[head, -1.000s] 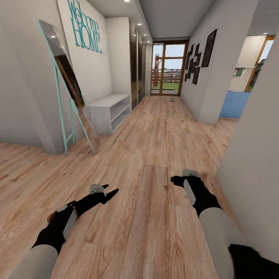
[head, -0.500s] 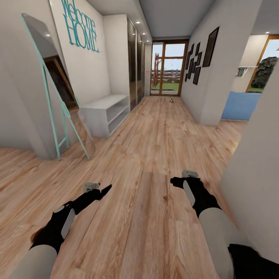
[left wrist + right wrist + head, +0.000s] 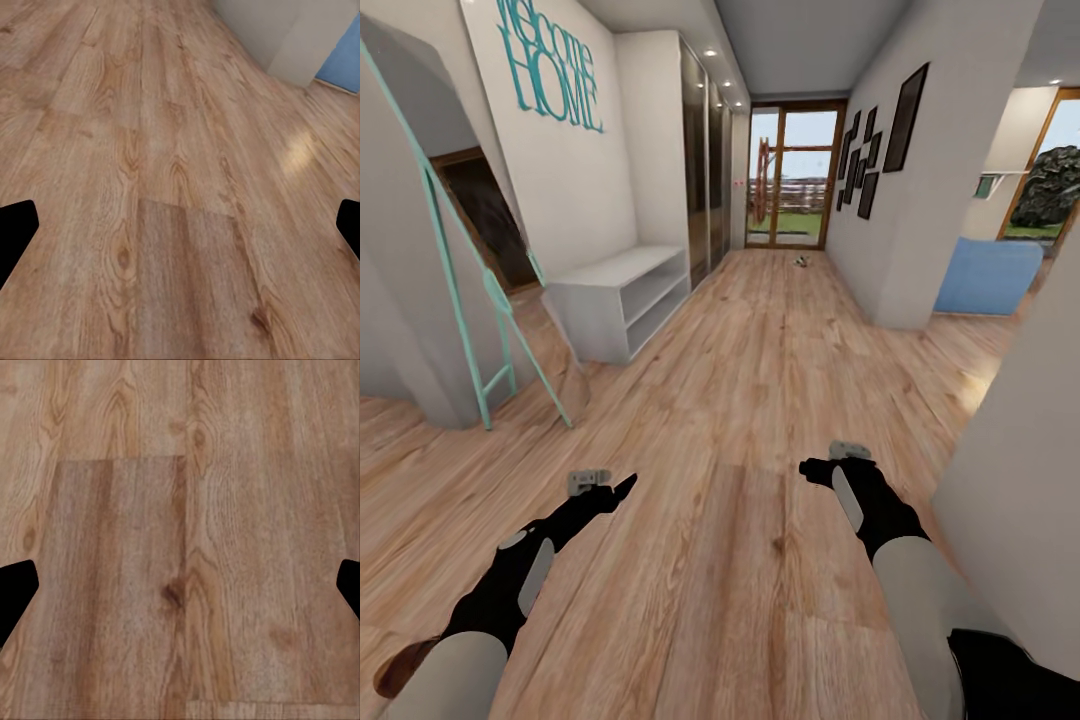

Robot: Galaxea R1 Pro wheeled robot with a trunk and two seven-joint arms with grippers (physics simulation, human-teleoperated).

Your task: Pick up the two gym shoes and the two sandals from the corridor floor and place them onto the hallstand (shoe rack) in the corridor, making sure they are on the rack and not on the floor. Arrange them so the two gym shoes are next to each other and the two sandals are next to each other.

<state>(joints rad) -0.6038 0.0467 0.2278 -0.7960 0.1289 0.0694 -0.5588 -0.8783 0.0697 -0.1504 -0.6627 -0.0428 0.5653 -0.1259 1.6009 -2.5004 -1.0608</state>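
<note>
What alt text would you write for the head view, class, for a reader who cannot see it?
A wood-plank corridor floor runs ahead to a glass door, with the robot's left gripper and right gripper held low and empty. A low white bench and a teal-framed leaning mirror stand along the left wall.

The corridor floor is light brown wood-grain plank. Standing directly on it: a long low white two-tier bench along the left wall, and a leaning teal-framed mirror. A small unidentifiable object lies near the far glass door.
</note>
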